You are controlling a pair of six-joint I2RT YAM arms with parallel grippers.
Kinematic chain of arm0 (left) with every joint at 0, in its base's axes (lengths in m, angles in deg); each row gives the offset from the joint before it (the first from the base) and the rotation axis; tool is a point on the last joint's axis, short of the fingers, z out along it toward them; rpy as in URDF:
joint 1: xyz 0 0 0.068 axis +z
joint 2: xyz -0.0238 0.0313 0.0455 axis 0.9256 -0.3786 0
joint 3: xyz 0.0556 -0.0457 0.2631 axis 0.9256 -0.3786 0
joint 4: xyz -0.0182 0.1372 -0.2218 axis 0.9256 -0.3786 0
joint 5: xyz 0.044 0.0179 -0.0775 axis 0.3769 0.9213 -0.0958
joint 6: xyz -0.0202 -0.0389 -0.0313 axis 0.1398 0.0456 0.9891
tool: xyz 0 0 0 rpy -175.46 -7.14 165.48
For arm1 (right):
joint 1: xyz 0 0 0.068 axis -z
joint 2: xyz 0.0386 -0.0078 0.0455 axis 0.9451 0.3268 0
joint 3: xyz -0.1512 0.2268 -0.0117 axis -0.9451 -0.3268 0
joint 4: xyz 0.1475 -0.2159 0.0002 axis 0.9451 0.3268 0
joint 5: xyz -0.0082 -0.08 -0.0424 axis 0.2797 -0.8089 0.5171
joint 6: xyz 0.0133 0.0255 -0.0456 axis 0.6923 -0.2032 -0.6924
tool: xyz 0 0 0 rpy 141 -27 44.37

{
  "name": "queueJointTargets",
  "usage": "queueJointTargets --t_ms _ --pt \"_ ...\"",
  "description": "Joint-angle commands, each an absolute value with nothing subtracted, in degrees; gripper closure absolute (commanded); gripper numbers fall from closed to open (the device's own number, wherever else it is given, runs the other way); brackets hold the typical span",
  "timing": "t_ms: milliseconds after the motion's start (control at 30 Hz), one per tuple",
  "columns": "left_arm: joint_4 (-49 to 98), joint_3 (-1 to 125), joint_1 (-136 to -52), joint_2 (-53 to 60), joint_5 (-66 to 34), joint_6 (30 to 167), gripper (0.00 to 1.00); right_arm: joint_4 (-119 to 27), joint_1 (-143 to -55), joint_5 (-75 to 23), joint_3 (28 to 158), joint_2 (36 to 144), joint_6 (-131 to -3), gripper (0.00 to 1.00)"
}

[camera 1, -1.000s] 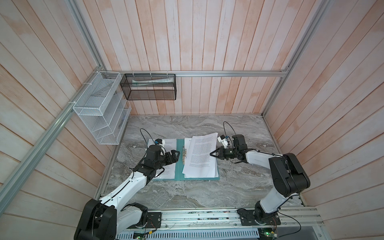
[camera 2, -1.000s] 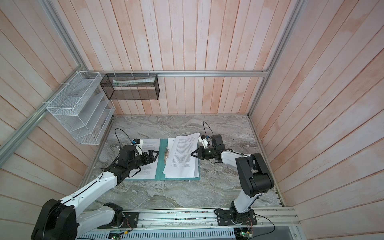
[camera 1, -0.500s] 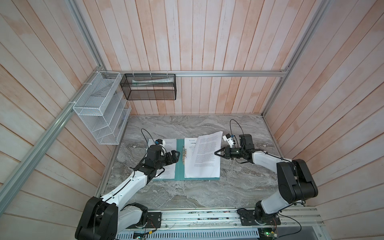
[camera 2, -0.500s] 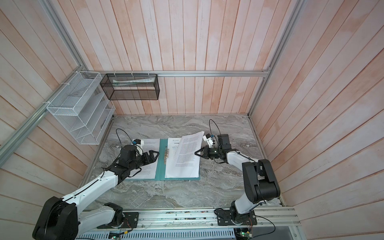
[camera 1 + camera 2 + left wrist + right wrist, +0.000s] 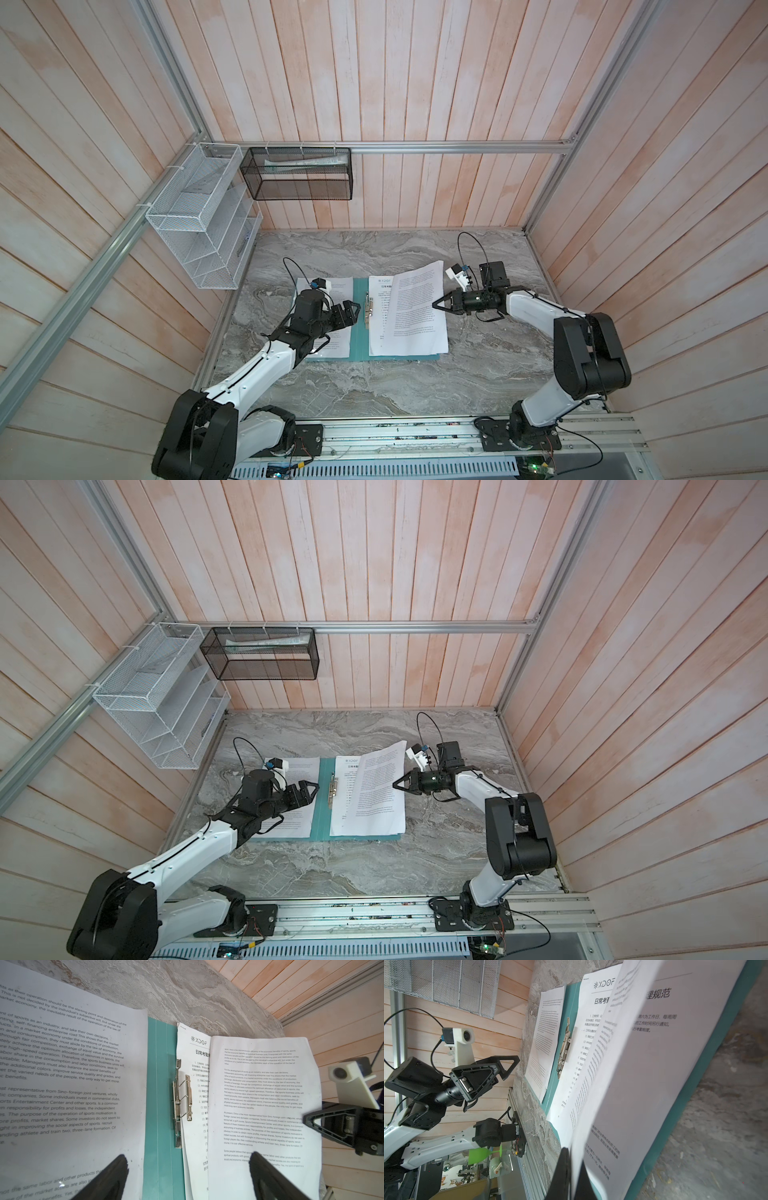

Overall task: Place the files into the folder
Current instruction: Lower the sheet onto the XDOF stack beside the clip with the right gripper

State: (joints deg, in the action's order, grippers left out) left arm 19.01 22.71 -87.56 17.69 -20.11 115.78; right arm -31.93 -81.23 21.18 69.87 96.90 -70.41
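The teal folder (image 5: 359, 345) (image 5: 322, 812) (image 5: 161, 1084) (image 5: 572, 1001) lies open on the marble table, its metal clip (image 5: 367, 309) (image 5: 182, 1099) along the spine. One of the files (image 5: 340, 286) (image 5: 62, 1064) rests on its left half. A sheet with a heading (image 5: 195, 1059) (image 5: 658, 1043) lies on the right half. Above it a third sheet (image 5: 417, 307) (image 5: 380, 787) (image 5: 261, 1095) (image 5: 612, 1084) hangs tilted, my right gripper (image 5: 436, 305) (image 5: 395, 785) (image 5: 574, 1157) shut on its right edge. My left gripper (image 5: 353, 313) (image 5: 314, 789) (image 5: 188, 1156) hovers open beside the clip, holding nothing.
A white wire rack (image 5: 199, 220) and a black mesh basket (image 5: 299, 174) with rolled papers hang on the walls at the back left. Wooden walls close in the table on three sides. An aluminium rail (image 5: 415, 432) carrying both arm bases runs along the front.
My right gripper has drawn back to the right with the sheet, uncovering more of the headed sheet near the spine. The left arm has stayed put.
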Motion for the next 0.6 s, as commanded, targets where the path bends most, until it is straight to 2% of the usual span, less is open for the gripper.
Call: queueJointTargets --t_ms 0,267,567 --pt "20.69 22.59 -87.26 17.31 -21.10 115.43 0.07 -26.54 -81.21 18.39 72.94 100.57 -74.78 1.00" --pt "20.33 22.13 -87.30 18.08 -20.57 115.07 0.07 -23.36 -81.80 15.78 77.24 106.16 -77.52 1.00" --pt "20.47 21.95 -87.26 17.98 -20.50 115.16 0.07 -27.35 -83.82 15.79 78.77 109.63 -73.72 1.00"
